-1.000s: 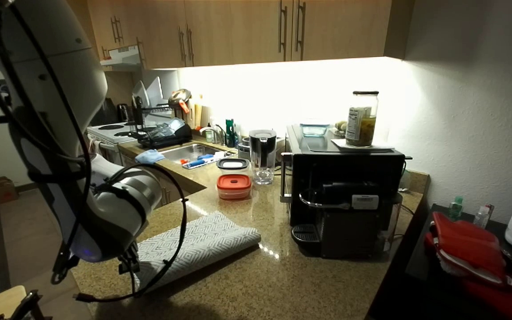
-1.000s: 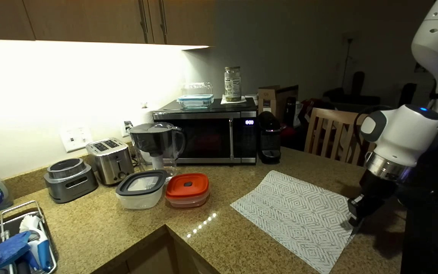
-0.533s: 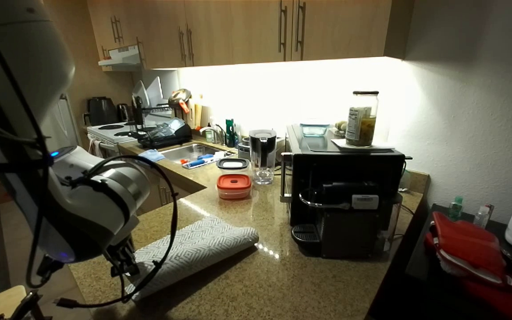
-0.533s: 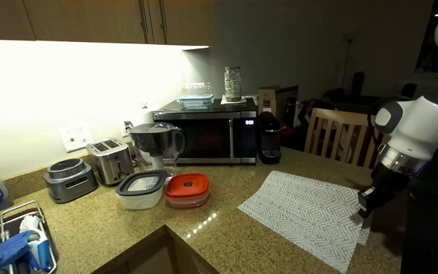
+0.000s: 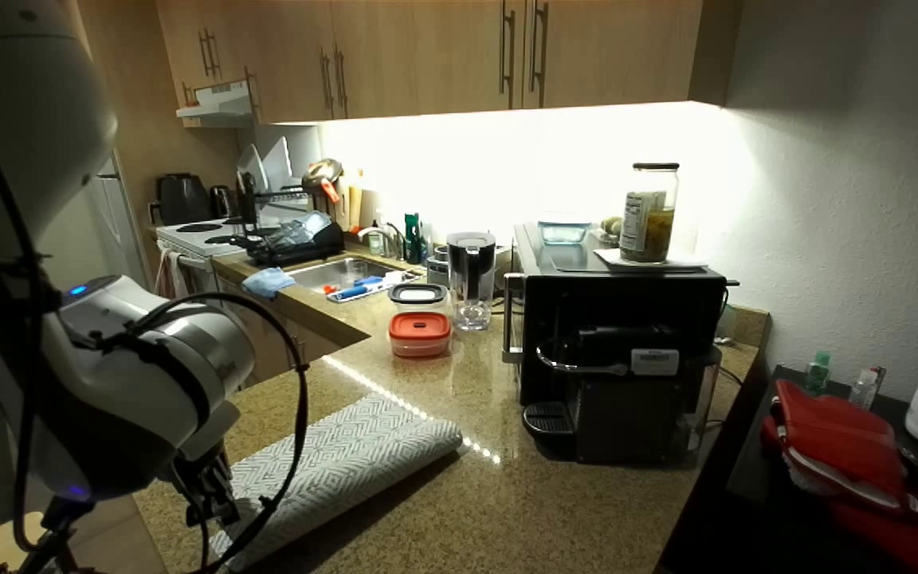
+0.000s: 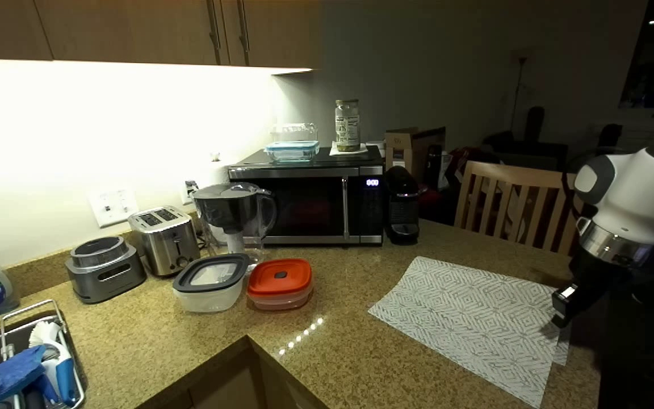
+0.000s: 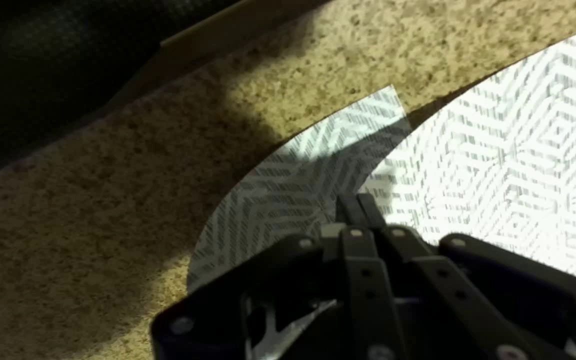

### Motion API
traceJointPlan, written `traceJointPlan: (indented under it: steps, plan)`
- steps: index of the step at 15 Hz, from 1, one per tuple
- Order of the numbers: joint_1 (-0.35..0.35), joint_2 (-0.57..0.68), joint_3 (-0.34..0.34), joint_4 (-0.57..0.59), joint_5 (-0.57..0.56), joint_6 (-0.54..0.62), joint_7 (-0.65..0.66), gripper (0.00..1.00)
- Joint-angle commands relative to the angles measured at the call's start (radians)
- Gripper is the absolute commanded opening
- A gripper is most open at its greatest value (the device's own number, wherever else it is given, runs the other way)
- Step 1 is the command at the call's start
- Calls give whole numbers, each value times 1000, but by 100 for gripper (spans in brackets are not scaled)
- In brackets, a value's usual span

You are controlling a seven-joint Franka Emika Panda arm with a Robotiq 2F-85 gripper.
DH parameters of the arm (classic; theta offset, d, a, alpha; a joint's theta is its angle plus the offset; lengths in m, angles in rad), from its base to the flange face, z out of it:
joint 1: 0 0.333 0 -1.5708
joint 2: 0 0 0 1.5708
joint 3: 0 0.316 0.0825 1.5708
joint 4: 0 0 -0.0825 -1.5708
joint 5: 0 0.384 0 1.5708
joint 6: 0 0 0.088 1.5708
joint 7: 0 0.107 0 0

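Together, the zigzag mat and my pincer (squeezed closed on its edge) have slid along the counter.

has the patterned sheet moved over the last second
Yes. In an exterior view, the patterned sheet has slid rightward, away from the red-lidded container, which stayed put.

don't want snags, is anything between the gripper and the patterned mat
Nothing visible: in the wrist view the closed gripper sits right at the edge of the patterned mat. The looped black cable crosses in front of the mat in an exterior view, but not between them.
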Motion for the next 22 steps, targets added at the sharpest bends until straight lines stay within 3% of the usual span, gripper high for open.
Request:
traceJointPlan:
  steps: [1,5,8,12,16,18,19,22]
  plan:
    - [115,51,-149,0,50,-47,-149,0]
    - [273,82,-324,2,153,-90,-331,0]
    - [369,65,-417,-11,260,-120,-465,0]
    - [466,59,-497,-12,402,-148,-665,0]
    - [527,53,-532,-13,549,-181,-887,0]
    - [543,46,-533,-14,632,-207,-1008,0]
    - [372,27,-355,-14,681,-255,-1087,0]
    - [314,-4,-244,-19,839,-332,-1282,0]
